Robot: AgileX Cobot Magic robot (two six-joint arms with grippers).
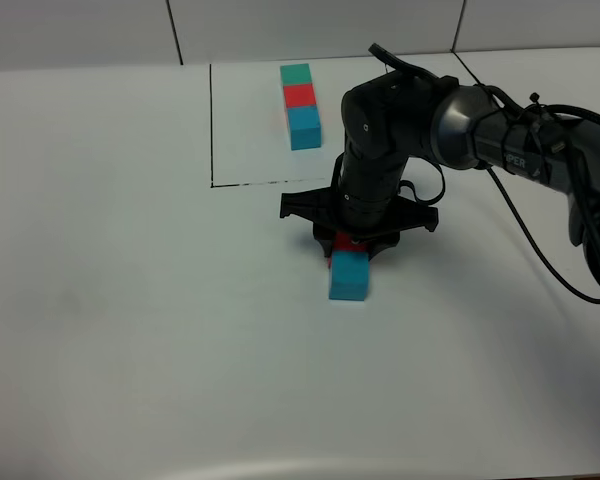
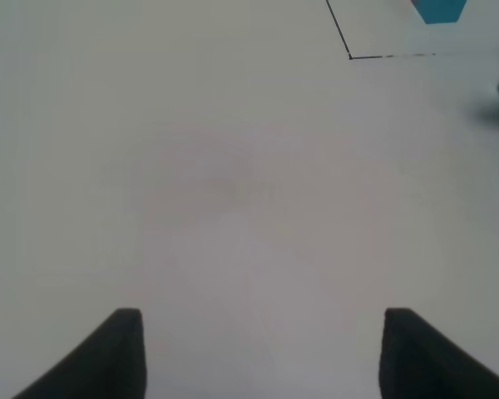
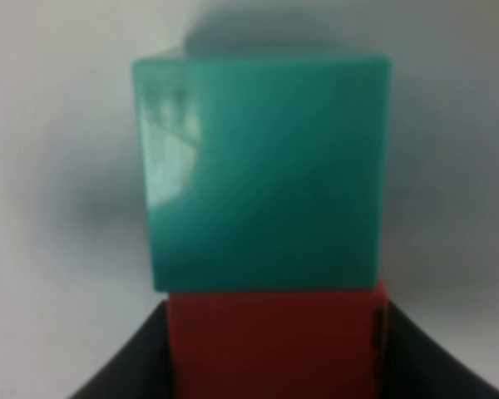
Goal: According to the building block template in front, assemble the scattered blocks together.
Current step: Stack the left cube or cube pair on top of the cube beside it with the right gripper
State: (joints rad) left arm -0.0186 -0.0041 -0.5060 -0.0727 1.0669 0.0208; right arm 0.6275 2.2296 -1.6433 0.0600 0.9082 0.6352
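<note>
The building block template (image 1: pixel 300 100), a green, red and blue row, lies at the back inside a thin black frame (image 1: pixel 212 130). My right gripper (image 1: pixel 348 240) reaches across the middle and points down, shut on a red block (image 1: pixel 342 241) on the table. In the right wrist view the red block (image 3: pixel 274 341) sits between the dark fingers (image 3: pixel 137 362), and a teal-green block (image 3: pixel 262 170) touches its far face. That teal block (image 1: pixel 348 277) lies on the far side of the gripper. My left gripper (image 2: pixel 262 349) is open over bare table, holding nothing.
The right arm (image 1: pixel 500 130) stretches in from the right edge with cables hanging. The white table (image 1: pixel 130 300) spreads wide on the left and front. The left wrist view catches the frame's corner (image 2: pixel 349 56) and the template's blue end (image 2: pixel 438 8).
</note>
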